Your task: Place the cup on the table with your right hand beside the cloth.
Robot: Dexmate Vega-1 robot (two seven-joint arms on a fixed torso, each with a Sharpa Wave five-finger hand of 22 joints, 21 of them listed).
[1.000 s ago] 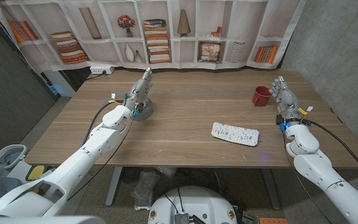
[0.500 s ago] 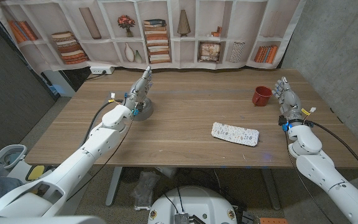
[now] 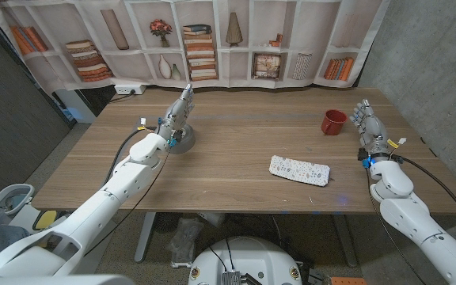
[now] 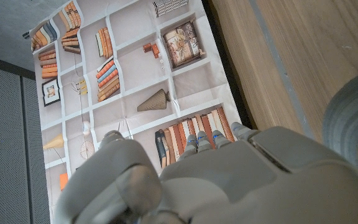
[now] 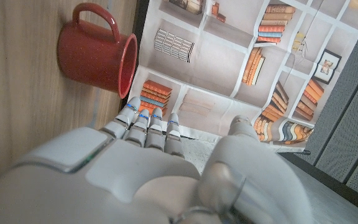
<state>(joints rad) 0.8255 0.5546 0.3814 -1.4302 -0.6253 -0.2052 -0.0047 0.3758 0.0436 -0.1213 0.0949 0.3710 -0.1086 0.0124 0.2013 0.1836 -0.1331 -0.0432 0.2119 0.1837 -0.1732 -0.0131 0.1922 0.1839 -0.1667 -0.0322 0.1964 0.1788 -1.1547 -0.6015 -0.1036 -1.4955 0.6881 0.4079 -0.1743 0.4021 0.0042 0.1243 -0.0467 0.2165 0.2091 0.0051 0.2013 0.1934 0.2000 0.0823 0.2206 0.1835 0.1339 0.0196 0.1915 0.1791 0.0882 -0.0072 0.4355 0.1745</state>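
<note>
The red cup (image 3: 332,122) stands upright on the wooden table (image 3: 236,150) at the far right, well behind and to the right of the white patterned cloth (image 3: 299,169). My right hand (image 3: 368,123) stands just right of the cup with a small gap, fingers straight and apart, holding nothing. In the right wrist view the cup (image 5: 98,58) with its handle lies beyond the fingertips of that hand (image 5: 148,168). My left hand (image 3: 179,117) is up at the far left of the table, fingers extended, empty; its back (image 4: 197,180) shows in the left wrist view.
A grey round dish (image 3: 182,138) sits under my left hand, and its rim (image 4: 353,130) shows in the left wrist view. A printed bookshelf backdrop (image 3: 204,47) hangs behind the table's far edge. The table's right edge is close to my right arm.
My right hand has drawn back to the right, away from the cup, which stays where it was. The left arm has not moved.
</note>
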